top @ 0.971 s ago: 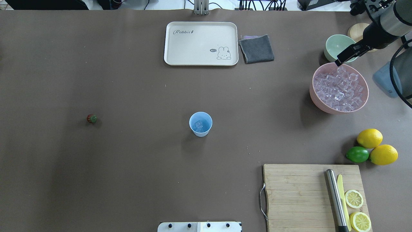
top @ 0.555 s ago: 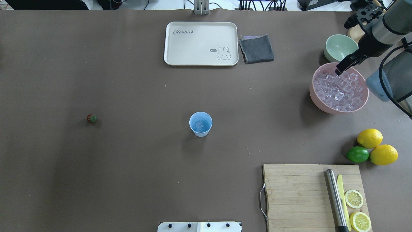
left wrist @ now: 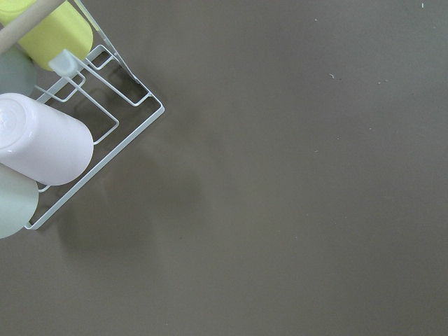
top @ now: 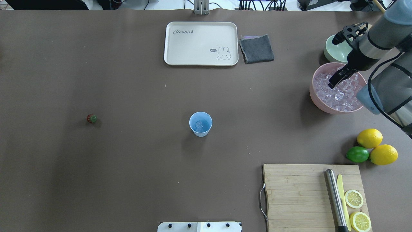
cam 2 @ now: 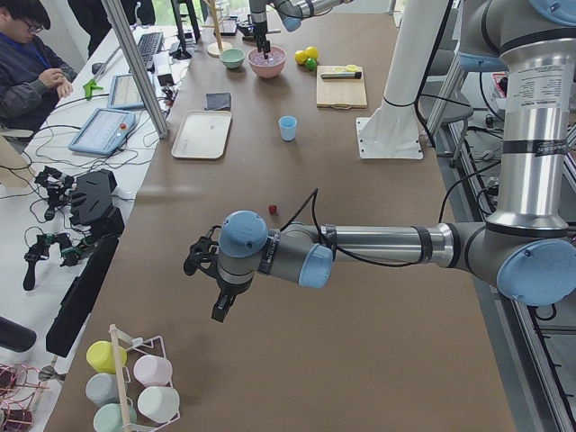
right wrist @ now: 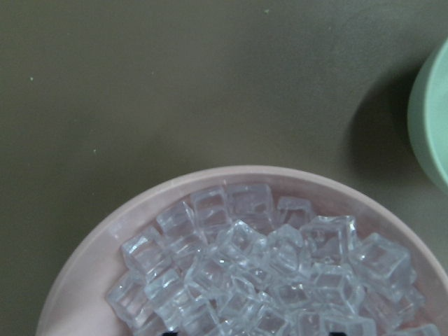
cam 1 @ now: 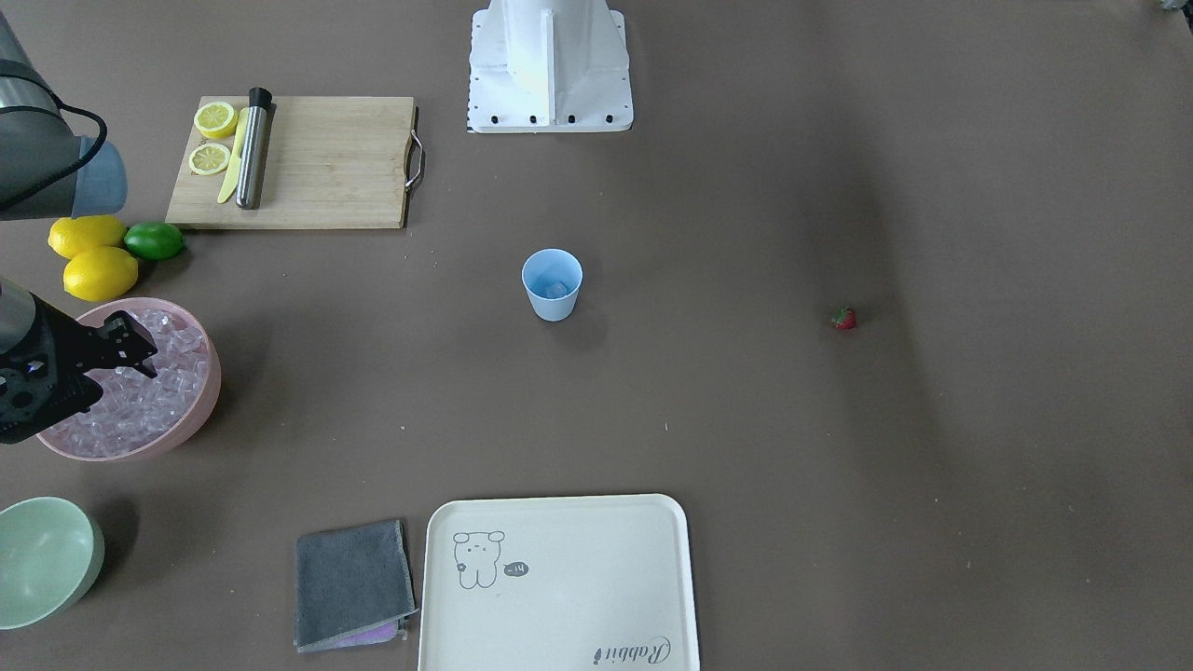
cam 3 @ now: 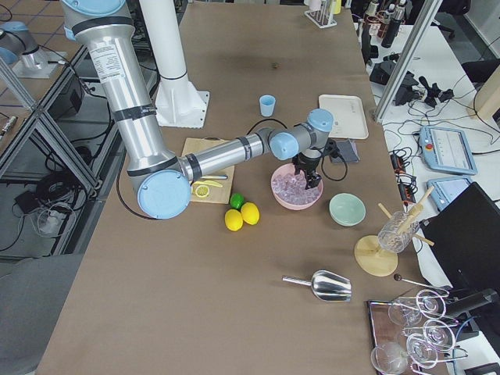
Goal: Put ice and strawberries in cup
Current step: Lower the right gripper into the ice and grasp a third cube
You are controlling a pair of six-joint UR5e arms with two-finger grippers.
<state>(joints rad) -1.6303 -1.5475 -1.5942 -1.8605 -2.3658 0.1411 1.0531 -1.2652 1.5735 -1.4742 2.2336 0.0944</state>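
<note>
The light blue cup (top: 200, 124) stands upright mid-table, also seen from the front (cam 1: 552, 284), with a piece of ice (top: 199, 125) inside. More ice (right wrist: 266, 266) fills the pink bowl (top: 313, 93) at the right. My right gripper (top: 333, 82) hangs open over that pile, nothing between its fingers; its dark tips show far apart at the wrist view's bottom edge. The small red strawberry (top: 91, 118) lies alone far left on the table. My left gripper (cam 2: 220, 310) shows only in the exterior left view, low over bare table, and I cannot tell whether it is open or shut.
A pale green bowl (top: 338, 48) sits just beyond the pink bowl. Two lemons (top: 369, 138) and a lime (top: 357, 154) lie beside a cutting board (top: 296, 193). A cream tray (top: 201, 43) and grey cloth (top: 257, 49) are at the far edge. A mug rack (left wrist: 63, 133) is below the left wrist.
My right gripper has moved from the pink bowl's far rim inward and down over the ice. The cup and strawberry have not moved.
</note>
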